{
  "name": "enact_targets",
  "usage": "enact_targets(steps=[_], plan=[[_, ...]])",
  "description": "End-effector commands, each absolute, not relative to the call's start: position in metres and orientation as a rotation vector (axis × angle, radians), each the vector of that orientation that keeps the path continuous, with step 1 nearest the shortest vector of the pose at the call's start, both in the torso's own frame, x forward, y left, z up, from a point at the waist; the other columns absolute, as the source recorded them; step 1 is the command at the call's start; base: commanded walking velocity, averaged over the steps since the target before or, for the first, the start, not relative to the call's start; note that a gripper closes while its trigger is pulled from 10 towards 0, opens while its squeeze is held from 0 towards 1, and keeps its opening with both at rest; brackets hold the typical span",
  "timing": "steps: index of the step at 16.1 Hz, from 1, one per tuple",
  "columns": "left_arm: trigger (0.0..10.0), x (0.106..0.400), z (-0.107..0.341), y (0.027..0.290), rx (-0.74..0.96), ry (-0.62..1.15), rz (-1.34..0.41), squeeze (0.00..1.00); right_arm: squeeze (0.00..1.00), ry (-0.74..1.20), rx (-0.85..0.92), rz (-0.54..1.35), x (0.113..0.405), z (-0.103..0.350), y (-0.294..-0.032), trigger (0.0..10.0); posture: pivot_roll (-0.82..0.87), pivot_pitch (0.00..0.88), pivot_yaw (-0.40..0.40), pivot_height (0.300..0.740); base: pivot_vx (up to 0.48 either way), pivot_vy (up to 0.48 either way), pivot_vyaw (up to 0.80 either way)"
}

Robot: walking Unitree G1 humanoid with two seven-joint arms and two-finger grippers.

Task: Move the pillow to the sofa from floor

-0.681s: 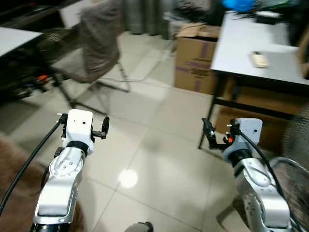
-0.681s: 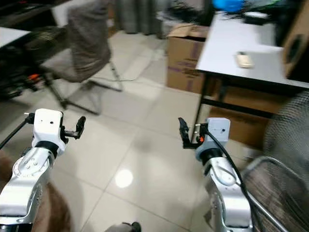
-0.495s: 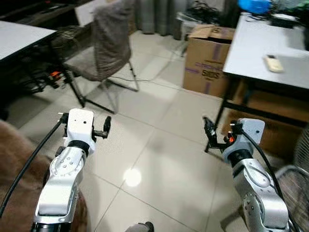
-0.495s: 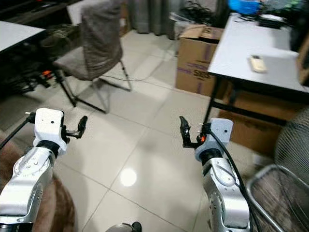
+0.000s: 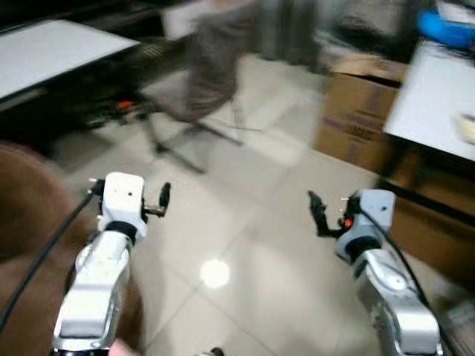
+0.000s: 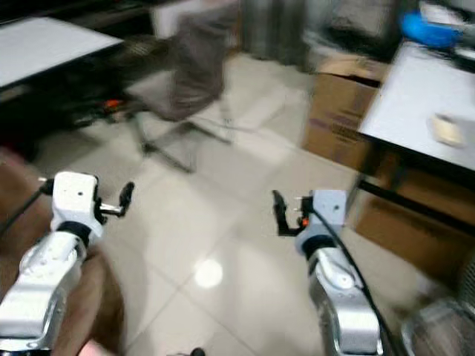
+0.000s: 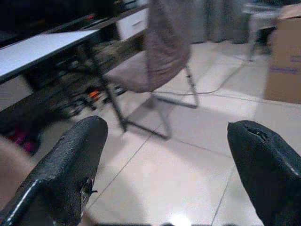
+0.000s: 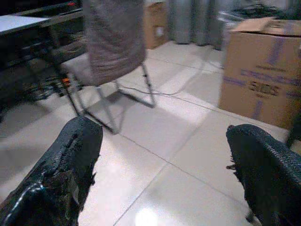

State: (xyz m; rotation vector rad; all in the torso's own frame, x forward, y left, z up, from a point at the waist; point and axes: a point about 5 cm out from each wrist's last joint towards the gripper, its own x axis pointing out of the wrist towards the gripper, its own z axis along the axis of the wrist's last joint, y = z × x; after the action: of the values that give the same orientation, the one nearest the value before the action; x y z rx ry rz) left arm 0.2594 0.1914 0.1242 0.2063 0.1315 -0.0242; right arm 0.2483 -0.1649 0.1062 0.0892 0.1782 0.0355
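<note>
A brown, soft-looking mass (image 5: 30, 215) fills the lower left of the head views, just left of my left arm; the blur hides whether it is a pillow or a sofa. My left gripper (image 5: 165, 197) is held out at chest height over the tiled floor, open and empty (image 7: 164, 141). On the other side, my right gripper (image 5: 315, 211) is raised the same way, open with nothing between its fingers (image 8: 164, 141). Both wrist views look past the fingers at bare tiles and a chair.
A grey fabric-covered chair (image 5: 215, 67) on thin metal legs stands ahead on the tiles. A cardboard box (image 5: 356, 111) sits beside a white table (image 5: 438, 104) at the right. A white desk (image 5: 52, 52) with clutter beneath is at the left.
The whole picture has shifted right and blurred, so the camera is swinging left. More of the brown mass shows at the left. Both arms keep their pose, grippers still open.
</note>
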Motion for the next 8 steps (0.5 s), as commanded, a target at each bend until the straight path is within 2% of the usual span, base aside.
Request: enact_targets(steps=[1, 5, 6, 8], plan=[[10.0, 0.2565, 0.1238, 0.1889, 0.216, 0.124, -0.027, 1.00, 1.00, 0.168, 0.078, 0.034, 0.2498, 0.1088, -0.1666, 10.0, -0.05, 0.000, 0.041, 0.740, 0.000, -0.480, 0.80], [10.0, 0.2568, 0.1237, 0.1915, 0.235, 0.117, -0.020, 1.00, 1.00, 0.159, 0.060, 0.052, 0.2546, 0.1110, -0.1638, 10.0, -0.04, 0.000, 0.031, 0.740, 0.000, -0.480, 0.80], [10.0, 0.2565, 0.1233, 0.1922, 0.243, 0.118, -0.015, 1.00, 1.00, 0.152, 0.049, 0.055, 0.2553, 0.1115, -0.1633, 10.0, -0.04, 0.000, 0.026, 0.740, 0.000, -0.480, 0.40], [10.0, 0.2525, 0.1222, 0.1929, 0.251, 0.114, -0.008, 1.00, 1.00, 0.170, -0.073, 0.029, 0.2595, 0.1086, -0.1624, 10.0, -0.03, 0.000, 0.017, 0.740, 0.000, -0.480, 0.00]])
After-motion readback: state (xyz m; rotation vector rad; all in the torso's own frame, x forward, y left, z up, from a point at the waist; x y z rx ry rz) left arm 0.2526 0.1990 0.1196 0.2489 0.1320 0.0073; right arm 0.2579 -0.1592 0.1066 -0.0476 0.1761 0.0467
